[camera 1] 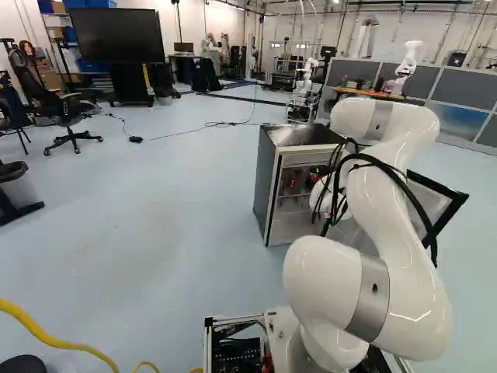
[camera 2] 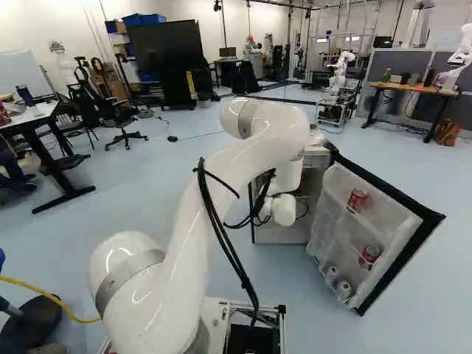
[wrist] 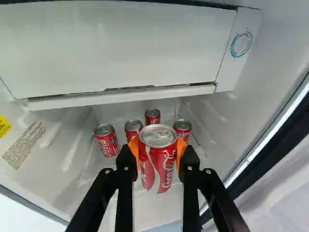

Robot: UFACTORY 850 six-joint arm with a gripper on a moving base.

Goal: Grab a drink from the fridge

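Soda can (wrist: 164, 166) pinched in gripper (wrist: 157, 152) inside mini-fridge (camera 1: 265, 186), prob. lifted, w/ spare cans (wrist: 106, 141) beyond at 11–1 o'clock, so grasp's done & next move's a slow back-out to 6 o'clock, clear of door (camera 2: 402, 221).

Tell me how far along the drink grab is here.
Done: the fridge door stands open. In hand: the claw is shut on a red can, orange pads against both sides. Left: probably drawing it out, as it seems within the fridge.
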